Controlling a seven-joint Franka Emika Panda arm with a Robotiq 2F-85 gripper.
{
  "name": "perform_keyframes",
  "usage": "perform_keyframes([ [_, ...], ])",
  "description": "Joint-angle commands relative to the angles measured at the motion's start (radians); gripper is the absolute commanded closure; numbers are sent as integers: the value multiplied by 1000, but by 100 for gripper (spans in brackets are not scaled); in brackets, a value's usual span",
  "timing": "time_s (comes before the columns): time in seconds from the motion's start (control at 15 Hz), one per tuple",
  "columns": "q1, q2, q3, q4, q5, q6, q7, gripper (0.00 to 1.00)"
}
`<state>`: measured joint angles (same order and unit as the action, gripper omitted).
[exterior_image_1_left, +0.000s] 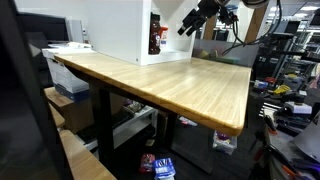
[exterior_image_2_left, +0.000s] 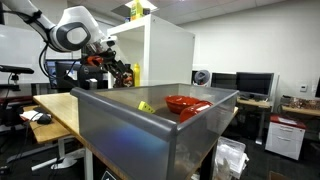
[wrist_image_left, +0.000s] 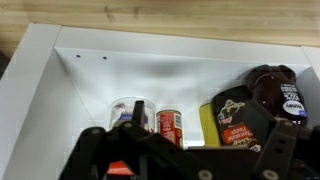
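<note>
Spread wide and holding nothing, the black two-finger gripper (wrist_image_left: 185, 165) points slantingly down into the white box-shaped cabinet (wrist_image_left: 60, 90), probably because its open side is the only way in. Inside, a small red-labelled can (wrist_image_left: 170, 122) stands upright at the far wall, stored beside a clear glass jar (wrist_image_left: 125, 112) just left and a dark sauce bottle (wrist_image_left: 275, 95) to the right. Below lies the light wooden table (exterior_image_1_left: 170, 80); a grey metal bin (exterior_image_2_left: 150, 130) holding a red bowl (exterior_image_2_left: 185, 103) stands apart.
</note>
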<state>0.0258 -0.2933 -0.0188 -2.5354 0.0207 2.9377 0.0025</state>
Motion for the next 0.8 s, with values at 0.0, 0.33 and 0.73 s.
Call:
perform_keyframes([
  [0.0, -12, 70, 5, 30, -6, 88, -2, 0],
  [0.33, -10, 174, 3, 91, -1, 173, 1, 0],
  [0.73, -8, 207, 6, 119, -2, 160, 3, 0],
])
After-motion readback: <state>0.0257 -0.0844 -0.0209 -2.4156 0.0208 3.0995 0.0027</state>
